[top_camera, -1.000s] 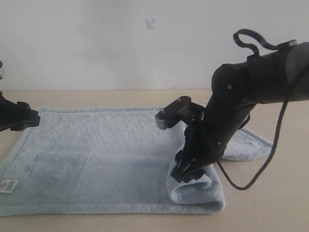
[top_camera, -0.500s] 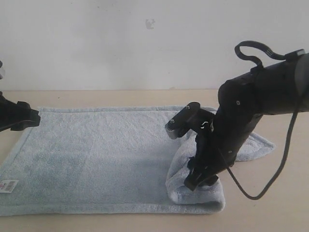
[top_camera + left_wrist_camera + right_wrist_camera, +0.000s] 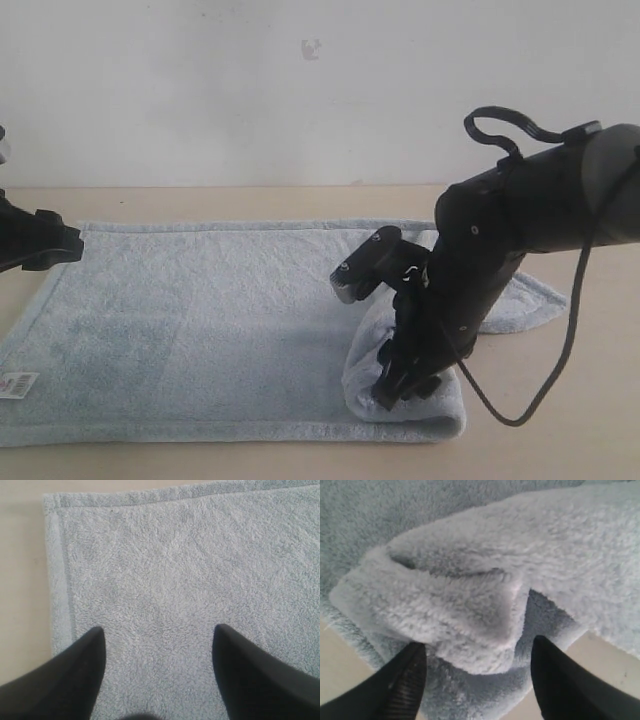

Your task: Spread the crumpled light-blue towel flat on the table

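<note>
Right pincer [image 3: 403, 383] shifted left over folded towel [image 3: 200, 310] on beige table [image 3: 585, 405].

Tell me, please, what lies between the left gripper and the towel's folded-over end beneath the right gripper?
Only the flat stretch of the towel, bare from the left gripper to the fold, as the exterior view shows.

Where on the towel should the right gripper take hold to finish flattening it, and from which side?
Take the folded-over flap at its loose tip, from above. That corner of the towel lies doubled back on the flat part, and the open right gripper straddles it. Pulling outward over the table should likely unfold it.
</note>
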Tool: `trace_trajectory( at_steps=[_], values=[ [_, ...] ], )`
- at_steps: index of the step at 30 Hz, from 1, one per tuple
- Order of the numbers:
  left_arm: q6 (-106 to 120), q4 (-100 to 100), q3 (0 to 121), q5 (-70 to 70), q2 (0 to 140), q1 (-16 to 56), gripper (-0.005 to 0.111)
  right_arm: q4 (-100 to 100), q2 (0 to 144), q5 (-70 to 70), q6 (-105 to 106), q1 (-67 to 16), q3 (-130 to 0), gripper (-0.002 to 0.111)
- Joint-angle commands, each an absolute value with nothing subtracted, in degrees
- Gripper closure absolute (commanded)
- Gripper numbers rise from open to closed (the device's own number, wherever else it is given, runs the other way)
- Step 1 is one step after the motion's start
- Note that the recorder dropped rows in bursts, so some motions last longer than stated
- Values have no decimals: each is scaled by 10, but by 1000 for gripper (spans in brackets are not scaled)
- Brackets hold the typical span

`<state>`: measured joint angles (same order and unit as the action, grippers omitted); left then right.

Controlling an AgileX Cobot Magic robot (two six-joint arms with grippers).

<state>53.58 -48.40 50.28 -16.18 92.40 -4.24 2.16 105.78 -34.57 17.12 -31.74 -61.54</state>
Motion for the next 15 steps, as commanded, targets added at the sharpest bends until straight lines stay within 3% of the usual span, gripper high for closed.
trace_trajectory(
  at_steps=[1,4,15],
  values=[
    [537,-490,505,-162,923,-40,47,22,1060,-357,174,-330,-613,55],
    [537,-490,505,-162,923,-40,47,28,1060,-346,174,-332,-613,63],
    [537,-490,505,-163,923,-40,47,84,1063,-292,150,-332,-613,58]
  ],
)
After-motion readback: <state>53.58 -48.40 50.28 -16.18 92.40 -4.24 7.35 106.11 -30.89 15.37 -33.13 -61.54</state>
